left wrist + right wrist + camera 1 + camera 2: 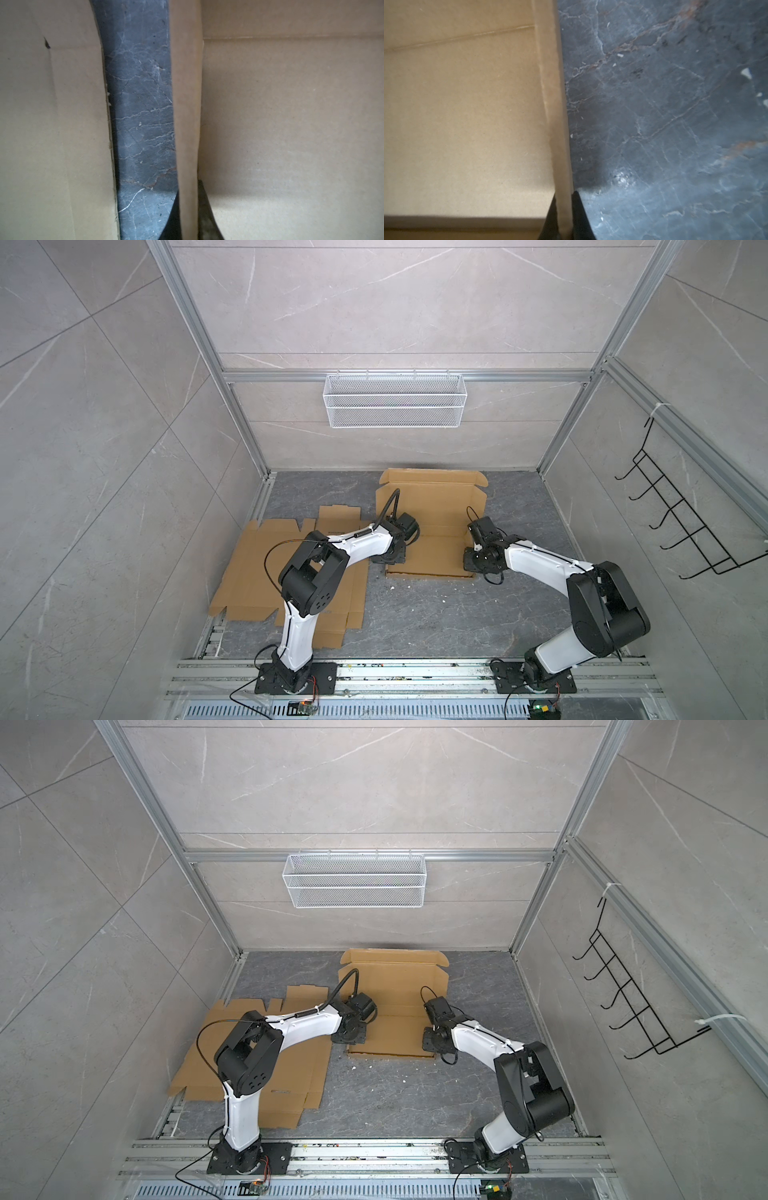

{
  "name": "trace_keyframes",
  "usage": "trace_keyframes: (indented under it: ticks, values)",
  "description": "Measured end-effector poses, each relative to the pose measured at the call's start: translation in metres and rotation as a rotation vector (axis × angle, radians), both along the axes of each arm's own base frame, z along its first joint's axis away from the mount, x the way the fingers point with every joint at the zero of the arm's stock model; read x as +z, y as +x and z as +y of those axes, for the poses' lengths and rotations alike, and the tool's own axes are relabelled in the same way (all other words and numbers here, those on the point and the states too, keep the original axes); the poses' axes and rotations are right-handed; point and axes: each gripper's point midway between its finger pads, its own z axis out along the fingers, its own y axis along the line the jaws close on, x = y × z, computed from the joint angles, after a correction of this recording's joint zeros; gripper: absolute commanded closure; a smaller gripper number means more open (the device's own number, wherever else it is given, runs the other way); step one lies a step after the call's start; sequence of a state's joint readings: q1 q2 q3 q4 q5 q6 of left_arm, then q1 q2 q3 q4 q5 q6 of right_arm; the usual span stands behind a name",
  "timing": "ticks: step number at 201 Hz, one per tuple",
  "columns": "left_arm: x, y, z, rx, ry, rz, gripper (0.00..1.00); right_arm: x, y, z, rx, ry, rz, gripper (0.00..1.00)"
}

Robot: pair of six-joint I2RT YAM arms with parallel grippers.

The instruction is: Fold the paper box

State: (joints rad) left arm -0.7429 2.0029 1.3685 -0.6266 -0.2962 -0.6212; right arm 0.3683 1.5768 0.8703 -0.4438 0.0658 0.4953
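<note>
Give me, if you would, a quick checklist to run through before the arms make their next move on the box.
1. Left gripper shut on the box side wall: ok.
2. Right gripper shut on the opposite side wall: ok.
3. Lid open, lying toward the back: ok.
4. Spare flat cardboard apart from the box, table showing between: ok.
5. Front wall fully folded in: cannot tell.

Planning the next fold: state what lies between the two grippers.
Only the bare floor of the paper box lies between the left gripper and the right gripper, which pinch its opposite side walls; both top views show it.
</note>
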Motion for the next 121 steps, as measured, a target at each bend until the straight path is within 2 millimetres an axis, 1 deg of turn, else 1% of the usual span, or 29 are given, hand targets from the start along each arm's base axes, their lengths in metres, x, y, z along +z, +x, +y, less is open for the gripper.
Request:
trace_keyframes:
  ticks: [51,73,86,106,121]
  values:
    - [-0.0014,0.0,-0.0002,0.002,0.03,-0.001,1.0,-0.0009,0.0003,0.0027,-0.01,-0.05,-0.004,1.0]
    - [-0.0016,-0.0004,0.0001,0.002,0.029,-0.001,1.0,-0.0002,0.0002,0.0024,-0.009,-0.055,-0.002,0.9]
    - [-0.0011,-0.0004,0.0001,0.002,0.021,-0.004,1.0,0.0,0.0002,0.0023,-0.009,-0.056,-0.001,0.87]
    - [-0.0001,-0.0002,0.0004,0.003,-0.001,-0.005,0.89,0.0004,0.0005,0.0026,-0.008,-0.049,0.001,0.86]
    - [-0.0018,0.0008,0.0015,-0.001,-0.014,-0.005,0.82,0.0011,0.0009,0.0024,-0.009,-0.041,0.007,0.86]
